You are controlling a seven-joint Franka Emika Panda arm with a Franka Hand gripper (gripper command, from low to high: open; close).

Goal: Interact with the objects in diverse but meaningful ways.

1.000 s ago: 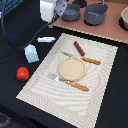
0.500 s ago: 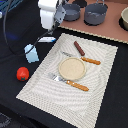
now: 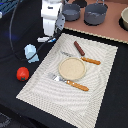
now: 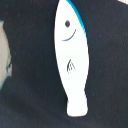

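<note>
The white arm hangs over the far left part of the dark counter (image 3: 107, 107) as the exterior view shows it, and its end effector (image 3: 48, 35) sits low above a white-and-blue toy fish (image 3: 45, 39). The arm's body covers the fingers, so I cannot tell whether they are spread or closed, but they do not touch the fish. Most of the fish pokes out below the arm in that view.

The wrist view fills in the rest: the toy fish (image 4: 73, 57) lies flat on the black surface, with a blue back edge, a dot eye, a curved mouth line and a small fin mark. Part of a finger shows at the left edge of that picture.

Near the fish, toward the exterior view's left, stands a light blue carton-shaped block (image 3: 31, 52), with a red tomato-like ball (image 3: 22, 73) nearer the camera, both on the bare counter. On the striped placemat (image 3: 60, 97) rests a round tan plate (image 3: 72, 68). A wooden-handled fork (image 3: 70, 83) lies just beside it on the near side and a wooden-handled knife (image 3: 82, 58) on the far side. A dark brown sausage-like stick (image 3: 79, 48) lies just beyond the knife. Two grey pots (image 3: 95, 13) stand at the back, partly cropped.
</note>
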